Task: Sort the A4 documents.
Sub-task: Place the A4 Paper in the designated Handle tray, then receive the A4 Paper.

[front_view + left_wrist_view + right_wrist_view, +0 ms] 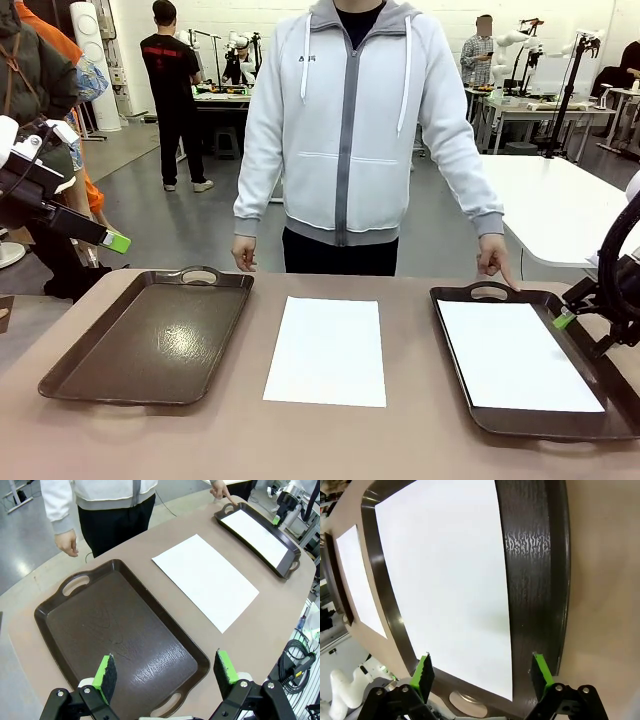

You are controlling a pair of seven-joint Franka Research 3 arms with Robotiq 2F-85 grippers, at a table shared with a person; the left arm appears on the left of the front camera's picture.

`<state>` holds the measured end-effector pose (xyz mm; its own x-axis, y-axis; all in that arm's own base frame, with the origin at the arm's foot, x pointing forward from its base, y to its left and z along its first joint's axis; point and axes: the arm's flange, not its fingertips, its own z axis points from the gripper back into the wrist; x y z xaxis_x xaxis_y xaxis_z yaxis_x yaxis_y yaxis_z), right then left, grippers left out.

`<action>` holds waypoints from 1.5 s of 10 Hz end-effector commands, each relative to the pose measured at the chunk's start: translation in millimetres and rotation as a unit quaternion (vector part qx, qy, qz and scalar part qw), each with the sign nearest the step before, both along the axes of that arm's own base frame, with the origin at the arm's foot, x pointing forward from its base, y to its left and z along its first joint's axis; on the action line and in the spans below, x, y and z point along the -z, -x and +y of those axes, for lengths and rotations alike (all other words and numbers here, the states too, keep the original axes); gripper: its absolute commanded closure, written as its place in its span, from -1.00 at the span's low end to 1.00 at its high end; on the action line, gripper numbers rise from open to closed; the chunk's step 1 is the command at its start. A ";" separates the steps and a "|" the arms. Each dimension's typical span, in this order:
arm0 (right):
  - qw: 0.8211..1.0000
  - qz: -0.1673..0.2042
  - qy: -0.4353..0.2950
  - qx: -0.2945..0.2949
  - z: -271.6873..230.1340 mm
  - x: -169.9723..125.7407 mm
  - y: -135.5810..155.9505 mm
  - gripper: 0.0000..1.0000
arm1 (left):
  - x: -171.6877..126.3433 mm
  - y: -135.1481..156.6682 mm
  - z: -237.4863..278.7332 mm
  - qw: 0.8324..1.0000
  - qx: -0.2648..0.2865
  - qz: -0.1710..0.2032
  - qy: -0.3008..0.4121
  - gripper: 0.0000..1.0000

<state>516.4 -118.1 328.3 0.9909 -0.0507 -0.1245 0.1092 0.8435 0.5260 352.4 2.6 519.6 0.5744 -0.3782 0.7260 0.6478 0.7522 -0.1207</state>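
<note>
Two A4 sheets: one sheet (515,352) lies in the right tray (540,429), the other sheet (326,350) flat on the counter (410,432) between trays; right tool (480,672) and left tool (165,672) both spread, empty, so I'd pinch that middle sheet's edge next.

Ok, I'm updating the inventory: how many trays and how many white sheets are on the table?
Dark brown trays: 2 (left tray, right tray)
White A4 sheets: 2 (middle sheet, right sheet)
Total: 4

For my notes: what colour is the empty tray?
Glossy dark brown; the tray shows best in the left wrist view.
</note>
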 end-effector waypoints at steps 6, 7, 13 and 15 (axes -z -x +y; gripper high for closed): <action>1.000 -0.001 0.000 -0.001 -0.7 -0.9 -2.2 -1.00 | 1.8 -1.4 1.9 1.000 0.006 0.000 0.003 -1.00; 1.000 -0.001 0.000 -0.001 -0.7 -0.9 -2.2 -1.00 | 1.8 -1.4 1.9 1.000 0.006 0.000 0.003 -1.00; 1.000 -0.001 0.000 -0.001 -0.7 -0.9 -2.2 -1.00 | 1.8 -1.4 1.9 1.000 0.006 0.000 0.003 -1.00; 1.000 -0.001 0.000 -0.001 -0.7 -0.9 -2.2 -1.00 | 1.8 -1.4 1.9 1.000 0.006 0.000 0.003 -1.00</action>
<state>517.2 -118.2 328.7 0.9912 -0.0499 -0.1229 0.1077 0.8436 0.5261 352.4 2.6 519.6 0.5744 -0.3782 0.7260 0.6478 0.7522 -0.1207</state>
